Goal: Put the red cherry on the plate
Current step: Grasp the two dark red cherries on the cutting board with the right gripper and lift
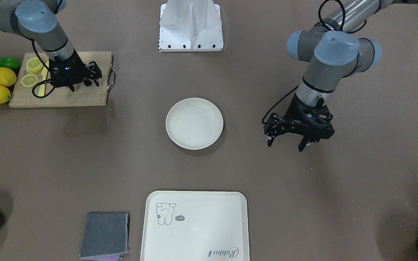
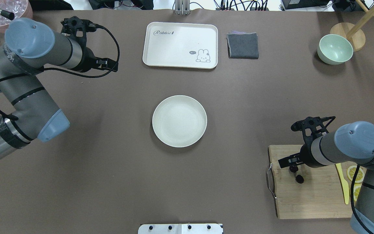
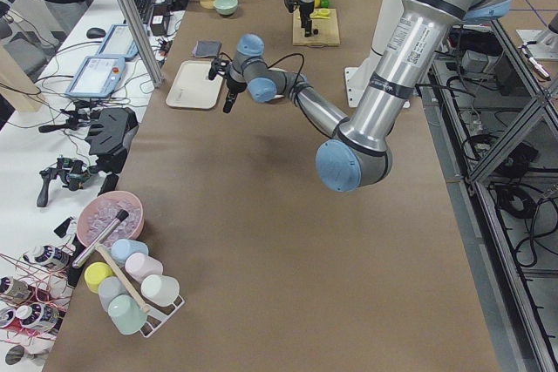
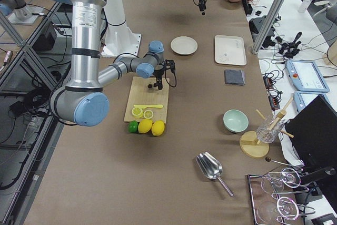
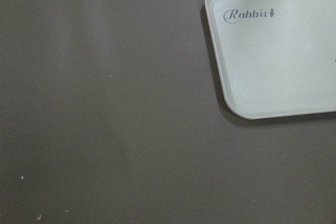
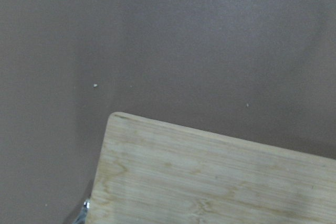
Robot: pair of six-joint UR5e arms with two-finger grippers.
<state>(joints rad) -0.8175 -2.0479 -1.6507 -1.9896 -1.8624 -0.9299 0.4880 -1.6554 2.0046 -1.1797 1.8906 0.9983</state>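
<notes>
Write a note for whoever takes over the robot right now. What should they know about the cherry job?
Left gripper: open and empty, above bare table to one side of the plate.
Right gripper: low over the cutting board, right at the cherry. Its fingers are not yet closed on it.
Cherry: at the cutting board, not on the plate.
Plate: in the middle of the table, with nothing on it.
Done: nothing delivered yet.
Left: close the gripper on the cherry, carry it to the plate, let go.
</notes>
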